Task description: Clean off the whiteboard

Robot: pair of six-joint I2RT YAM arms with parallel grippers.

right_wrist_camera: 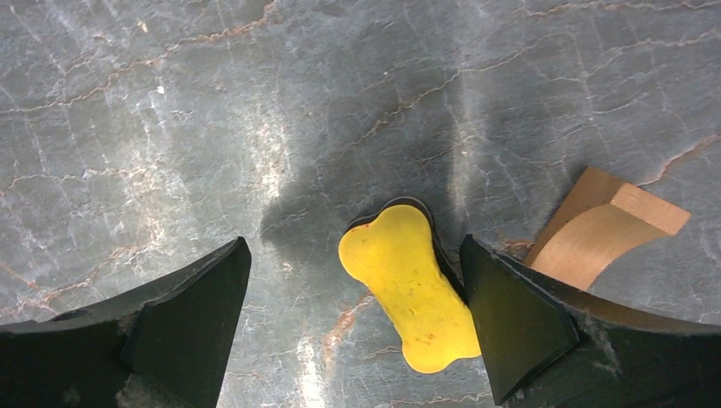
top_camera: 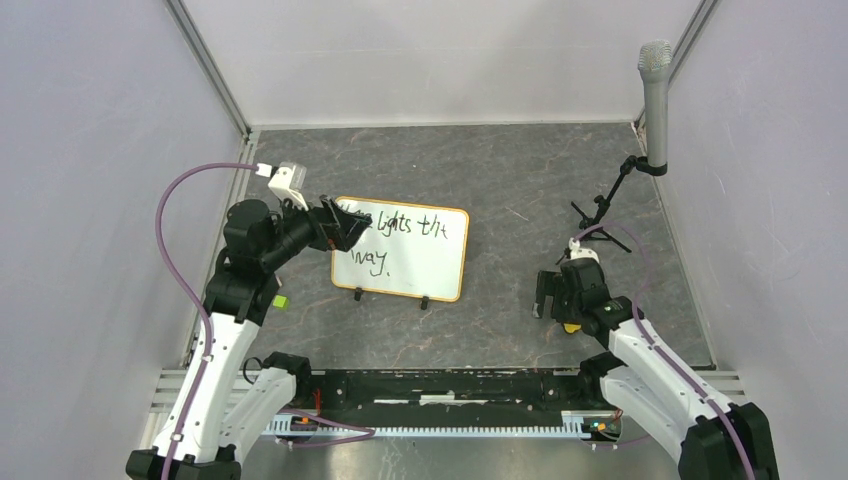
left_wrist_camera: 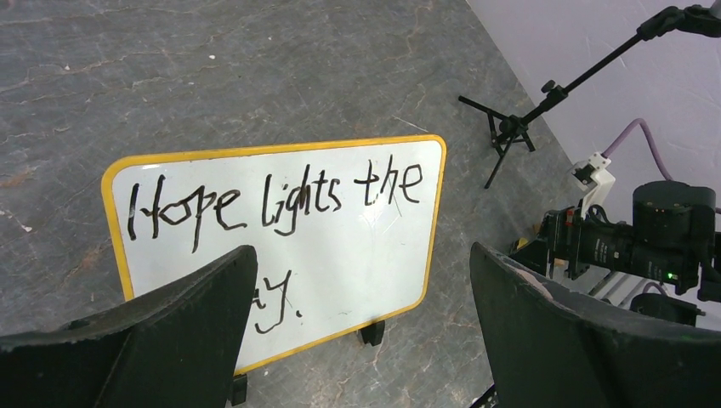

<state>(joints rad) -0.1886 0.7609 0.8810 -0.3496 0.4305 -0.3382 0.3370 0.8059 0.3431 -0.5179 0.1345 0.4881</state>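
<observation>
The whiteboard [top_camera: 405, 250], bearing handwriting, stands on the bench [top_camera: 500, 170] just toward 9 o'clock from centre, the left gripper [top_camera: 345, 225] at its 10 o'clock corner with jaws spread and empty. Well off at its 4 o'clock, the right gripper [right_wrist_camera: 354, 246] has its jaws spread around a yellow bone-shaped pad [right_wrist_camera: 412, 293].

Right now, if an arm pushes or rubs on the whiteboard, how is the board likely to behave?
Probably stiff: the whiteboard has a flat face and straight frame. Likely light, so rubbing may slide it across the smooth table. Its two small clip feet are a narrow base; it could tip or rock.
</observation>
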